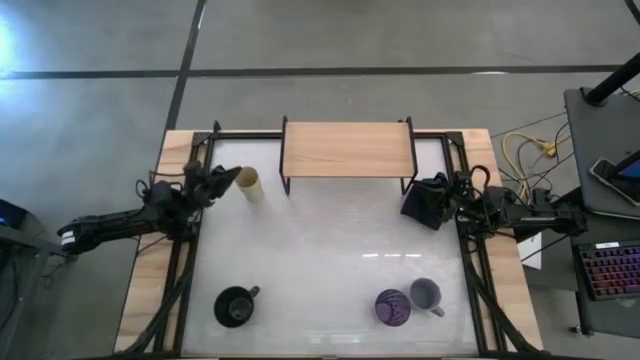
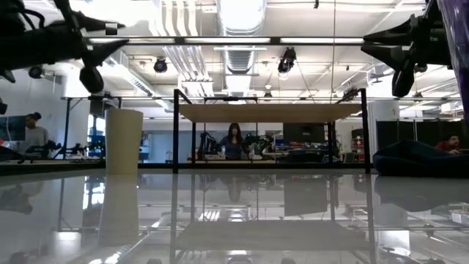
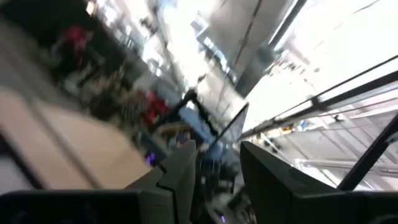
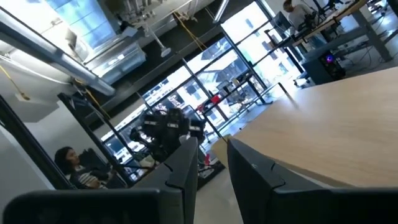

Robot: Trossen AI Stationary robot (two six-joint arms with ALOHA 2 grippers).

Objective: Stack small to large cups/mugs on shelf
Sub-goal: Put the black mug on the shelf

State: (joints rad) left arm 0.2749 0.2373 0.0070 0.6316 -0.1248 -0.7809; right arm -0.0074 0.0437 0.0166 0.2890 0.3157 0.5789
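Observation:
The cream handleless cup [image 1: 249, 184] stands upright on its base on the white table, left of the shelf [image 1: 347, 150]; it also shows in the low view [image 2: 123, 141]. The shelf stands on its black legs at the far middle [image 2: 271, 112]. The black mug [image 1: 236, 305] stands near the front left. The purple tumbler [image 1: 392, 307] and the lavender-grey mug [image 1: 427, 295] stand side by side at the front right. My left gripper [image 1: 226, 179] hovers just left of the cream cup, above its rim, slightly open and empty. My right gripper [image 1: 452, 196] hovers at the right, slightly open and empty.
A dark navy cloth lump [image 1: 428, 200] lies on the table just right of the shelf, under my right gripper. Black frame rails [image 1: 186, 250] run along both sides of the table. People sit in the room beyond.

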